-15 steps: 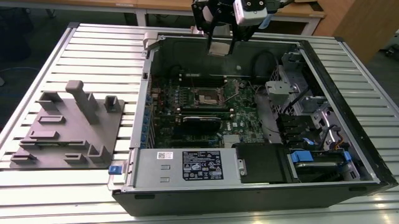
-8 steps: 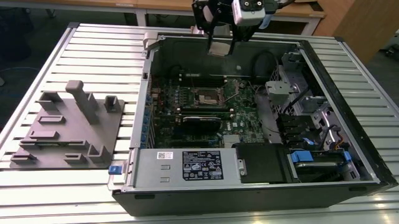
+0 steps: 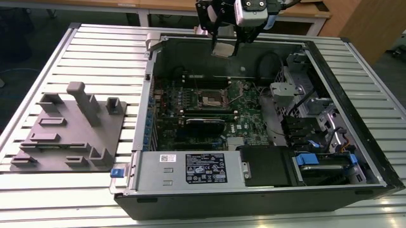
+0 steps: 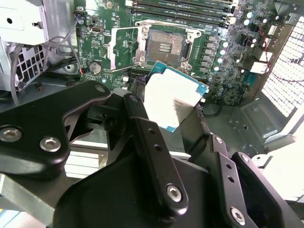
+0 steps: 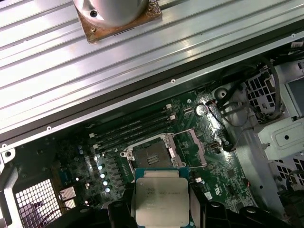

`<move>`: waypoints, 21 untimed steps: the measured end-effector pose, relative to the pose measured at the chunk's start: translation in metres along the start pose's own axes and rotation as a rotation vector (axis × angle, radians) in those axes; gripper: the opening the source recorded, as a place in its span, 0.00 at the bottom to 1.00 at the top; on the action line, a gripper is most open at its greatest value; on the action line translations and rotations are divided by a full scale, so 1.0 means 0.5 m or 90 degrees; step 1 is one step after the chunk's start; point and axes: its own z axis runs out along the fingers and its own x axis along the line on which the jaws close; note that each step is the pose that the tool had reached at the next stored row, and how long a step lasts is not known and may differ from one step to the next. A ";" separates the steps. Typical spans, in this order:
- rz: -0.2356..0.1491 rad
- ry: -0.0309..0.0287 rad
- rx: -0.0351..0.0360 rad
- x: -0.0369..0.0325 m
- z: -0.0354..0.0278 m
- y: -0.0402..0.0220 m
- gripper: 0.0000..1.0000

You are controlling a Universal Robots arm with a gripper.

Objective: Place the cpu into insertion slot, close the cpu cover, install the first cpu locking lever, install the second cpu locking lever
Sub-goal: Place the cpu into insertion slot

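**Exterior view.** The arm is cut off by the frame's upper edge. The gripper (image 3: 227, 43) hangs over the far wall of the open computer case (image 3: 254, 202), which lies on the ribbed metal counter (image 3: 95, 52). The cpu (image 3: 223, 50) is a small pale square at the gripper's tip, tilted. How the fingers meet it is hard to make out from here. Inside the case is the motherboard (image 3: 171, 102), with the insertion slot (image 3: 212, 99) near its middle. The power supply (image 3: 190, 168) sits along the near wall. Slot detail is too small to tell. A grey fixture plate (image 3: 70, 128) sits on the counter at the exterior view's left, apart from the case.

**Second wrist view.** The black fingers (image 4: 142, 123) are clamped on opposite edges of the cpu (image 4: 171, 99), whose metal top faces the camera. One corner of the chip is hidden behind a finger. The insertion slot (image 4: 165, 47) lies beyond, apart from the chip, with its dark centre exposed. The cpu cover (image 4: 113, 50) stands open beside the slot. The memory slots (image 4: 180, 12) lie past the socket.

**First wrist view.** The cpu (image 5: 160, 202) sits between the dark gripper parts, with one edge cut off by the frame. The insertion slot (image 5: 148, 153) is uncovered. The cover (image 5: 199, 148) is tipped away at its side.
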 end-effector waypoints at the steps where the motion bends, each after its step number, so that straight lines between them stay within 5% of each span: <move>1: 0.000 0.0000 0.0000 0.000 0.000 0.000 0.54; 21: 0.032 -0.0028 -0.0005 0.000 0.000 0.000 0.54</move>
